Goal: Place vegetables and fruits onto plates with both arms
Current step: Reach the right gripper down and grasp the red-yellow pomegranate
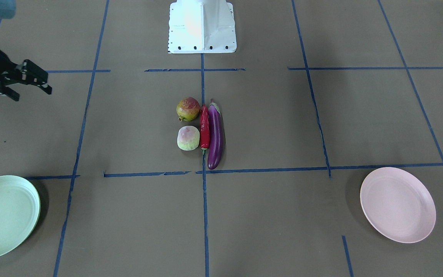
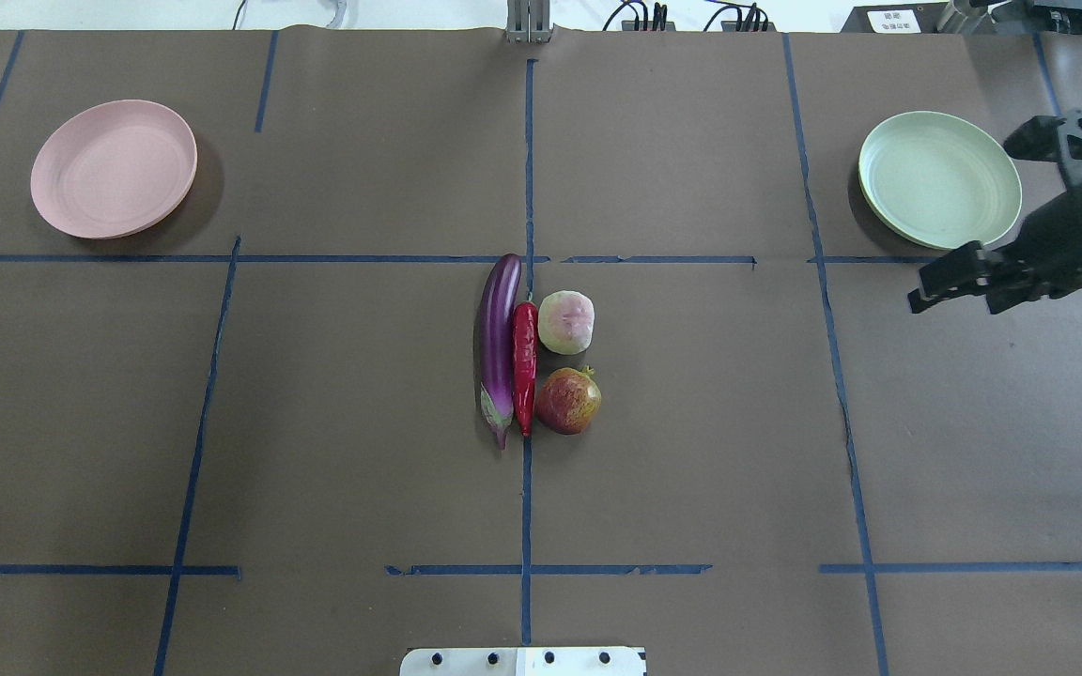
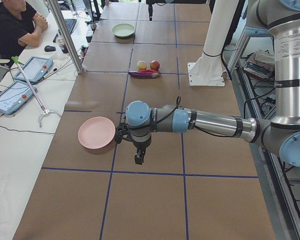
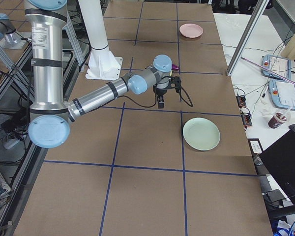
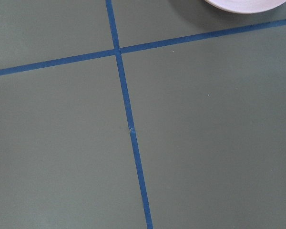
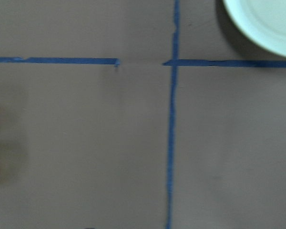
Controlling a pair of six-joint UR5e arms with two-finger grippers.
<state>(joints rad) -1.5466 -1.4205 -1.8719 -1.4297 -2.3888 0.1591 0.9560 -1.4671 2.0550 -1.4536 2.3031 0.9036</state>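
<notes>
The purple eggplant [image 1: 215, 134], the red chili [image 1: 205, 129], the dark red and yellow-green fruit [image 1: 188, 109] and the pale green, pink-blushed fruit [image 1: 188, 138] lie close together at the table's middle. The mint green plate [image 2: 938, 178] is on the robot's far right and the pink plate [image 2: 114, 169] on its far left; both are bare. My right gripper [image 1: 32, 94] hovers open and empty beside the green plate. My left gripper [image 3: 138, 157] shows only in the exterior left view, near the pink plate [image 3: 96, 132]. It is open.
The white base block [image 1: 202, 27] stands at the robot's edge of the table. Blue tape lines cross the brown table cover. An operator [image 3: 12, 25] sits at a side bench with tablets, behind a metal pole [image 3: 65, 35].
</notes>
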